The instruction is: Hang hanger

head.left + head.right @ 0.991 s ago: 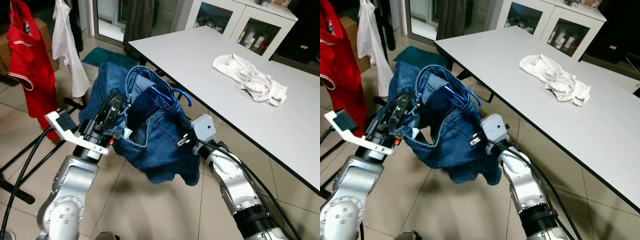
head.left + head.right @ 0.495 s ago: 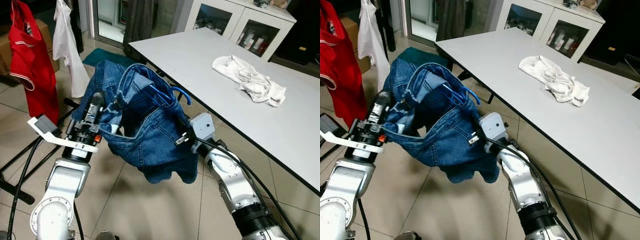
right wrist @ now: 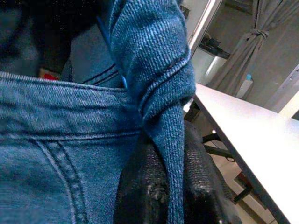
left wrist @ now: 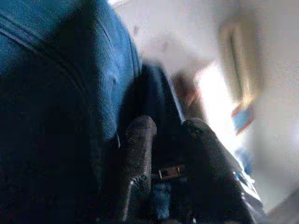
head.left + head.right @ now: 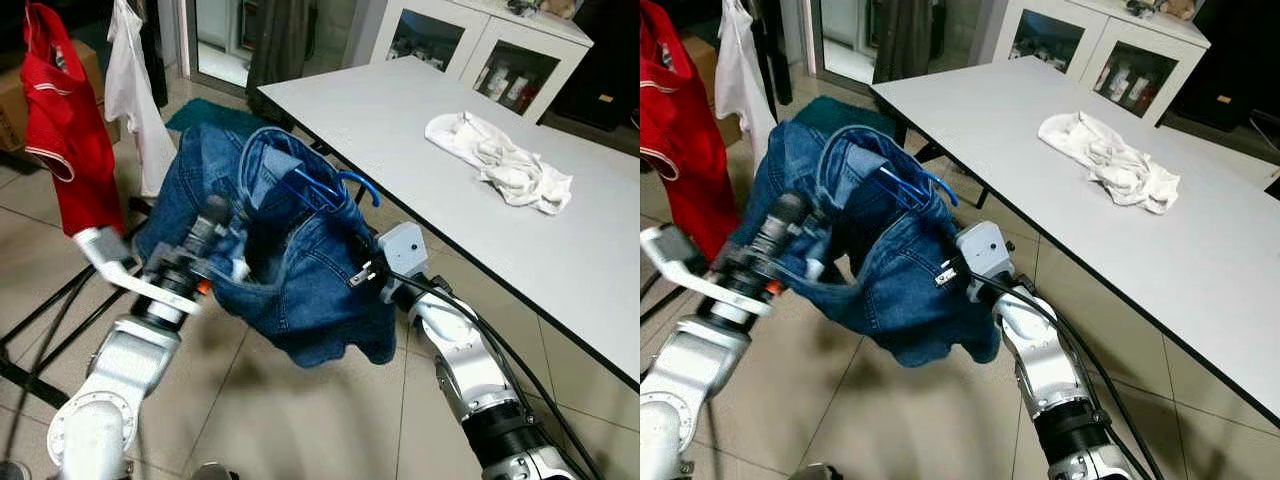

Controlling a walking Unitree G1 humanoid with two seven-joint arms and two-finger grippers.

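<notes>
A pair of blue jeans [image 5: 312,290] hangs bunched on a blue hanger [image 5: 340,188], whose hook sticks out toward the table. My left gripper [image 5: 214,213] is at the jeans' left side, shut on the waistband; dark denim lies between its black fingers [image 4: 139,140]. My right gripper [image 5: 358,275] is at the right side, only its fingers reaching into the cloth. A fold of denim is pinched between its fingers [image 3: 145,184]. The jeans are held in the air between both arms, above the tiled floor.
A long white table [image 5: 400,120] runs along the right, with a crumpled white cloth [image 5: 500,160] on it. At left, a red shirt [image 5: 62,130] and a white garment [image 5: 135,90] hang on a rack with black legs [image 5: 30,315]. A glass-door cabinet [image 5: 480,50] stands behind.
My left arm swung out to the left, stretching the waistband, then came back in toward the jeans and turned its wrist. The right arm has hardly moved.
</notes>
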